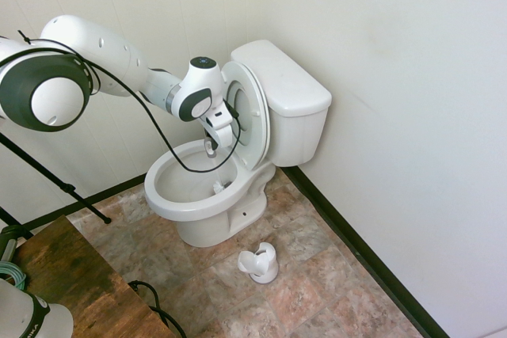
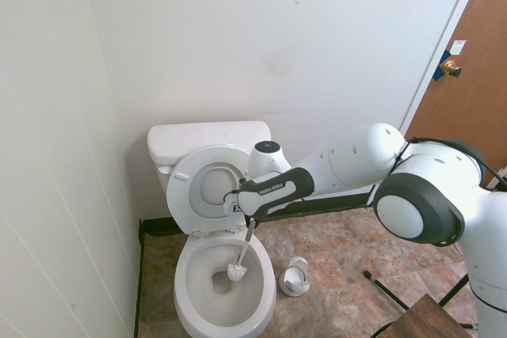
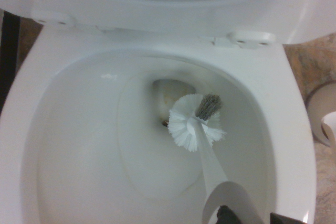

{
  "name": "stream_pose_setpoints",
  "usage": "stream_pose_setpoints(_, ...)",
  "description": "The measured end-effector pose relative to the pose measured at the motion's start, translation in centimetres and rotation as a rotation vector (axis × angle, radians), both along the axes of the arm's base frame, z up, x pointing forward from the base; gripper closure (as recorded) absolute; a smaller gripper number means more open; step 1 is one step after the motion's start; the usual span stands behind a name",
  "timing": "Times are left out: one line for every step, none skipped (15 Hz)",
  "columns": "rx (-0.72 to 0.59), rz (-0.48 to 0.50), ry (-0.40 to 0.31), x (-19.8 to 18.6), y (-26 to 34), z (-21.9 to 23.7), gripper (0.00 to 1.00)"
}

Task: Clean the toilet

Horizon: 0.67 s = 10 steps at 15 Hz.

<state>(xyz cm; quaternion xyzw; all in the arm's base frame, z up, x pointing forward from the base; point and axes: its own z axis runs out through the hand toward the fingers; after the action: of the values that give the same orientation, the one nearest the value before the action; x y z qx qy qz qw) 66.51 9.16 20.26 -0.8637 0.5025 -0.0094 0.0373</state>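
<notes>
Second exterior view shows the toilet (image 2: 224, 290) in the corner, its tank against the back wall and a side wall close along one flank. Its seat and lid (image 2: 212, 189) are raised, leaning back against the tank (image 2: 207, 142). The white arm reaches in from the door side, and its tool (image 2: 248, 225) points straight down above the rear part of the bowl, clenched on the slim handle of a white toilet brush (image 2: 240, 261). The brush hangs nearly upright, slightly tilted, with its bristle head low inside the bowl, close to the drain opening.

From the first exterior view, the tool (image 1: 211, 146) sits just in front of the raised seat (image 1: 244, 112), over the back of the bowl (image 1: 200, 205), and the bristle head shows low down inside it.

In the wrist view, the brush head (image 3: 193, 123) is white with a grey tuft on one side, lying beside the dark drain hole (image 3: 170, 94); whether the bristles touch the ceramic cannot be told.

The empty white brush holder (image 2: 295, 276) stands on the tiled floor (image 2: 348, 263) just beside the toilet's base. A brown door (image 2: 471, 61) is at the far side.
</notes>
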Motion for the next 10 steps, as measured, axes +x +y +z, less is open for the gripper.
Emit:
stream_pose_setpoints(0.001,0.01,0.003,0.2,0.8,0.3,1.0)
stream_pose_setpoints(0.001,0.022,0.005,0.2,1.6,0.5,1.0)
stream_pose_setpoints(0.0,0.034,0.01,0.0,2.4,0.8,1.0)
stream_pose_setpoints(-0.003,0.045,0.016,-0.2,3.1,1.2,1.0)
stream_pose_setpoints(-0.005,0.054,0.015,-0.6,3.7,1.9,1.0)
stream_pose_setpoints(-0.01,0.062,0.012,-1.2,4.1,2.7,1.0)
stream_pose_setpoints(-0.018,0.067,0.008,-2.2,4.1,3.9,1.0)
stream_pose_setpoints(-0.026,0.065,0.002,-3.3,3.9,5.4,1.0)
stream_pose_setpoints(-0.036,0.061,-0.006,-4.5,3.5,7.0,1.0)
stream_pose_setpoints(-0.042,0.056,-0.018,-5.7,2.9,8.7,1.0)
